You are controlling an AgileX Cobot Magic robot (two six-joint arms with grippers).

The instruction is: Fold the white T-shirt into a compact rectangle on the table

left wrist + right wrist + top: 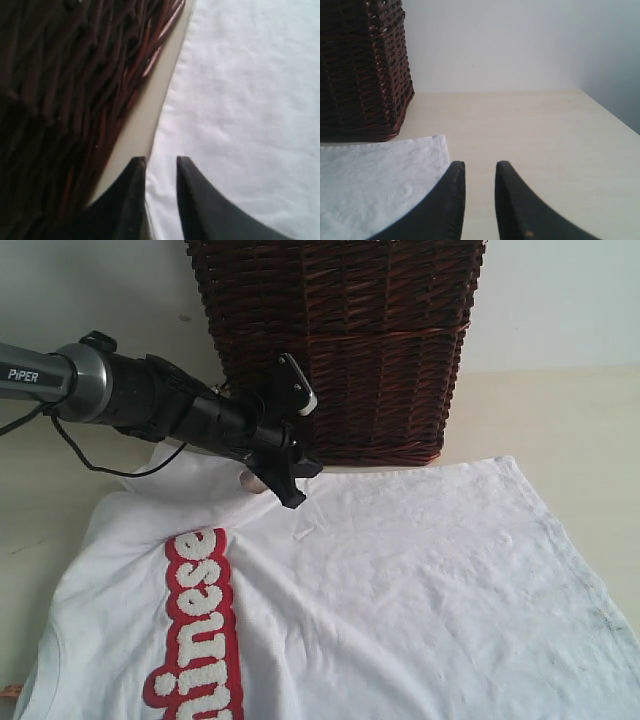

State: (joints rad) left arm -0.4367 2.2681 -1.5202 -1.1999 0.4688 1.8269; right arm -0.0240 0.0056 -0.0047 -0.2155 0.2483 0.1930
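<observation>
two arms, one of them at work. the white t-shirt (400, 590) lies spread letters-up on the table (560, 410), mostly flat. its red band (200, 620) sits toward the near left, and one long edge runs just in front of the wicker basket (340, 340). no clean fold shows in it, so i'd put the task at its first step.

the left gripper (290, 492) is down at that far edge, close by the basket. its jaws stand a narrow slit apart over the cloth's edge, with nothing pinched between them that i can see. the right gripper (479, 164) is out of the exterior view. its jaws show the same small gap, empty, above bare table beside a corner of the shirt.

next move, as i judge it: close the left jaws squarely on the edge and leave the right where it is. then carry the edge toward the near side with the left alone, keeping clear of the basket.
</observation>
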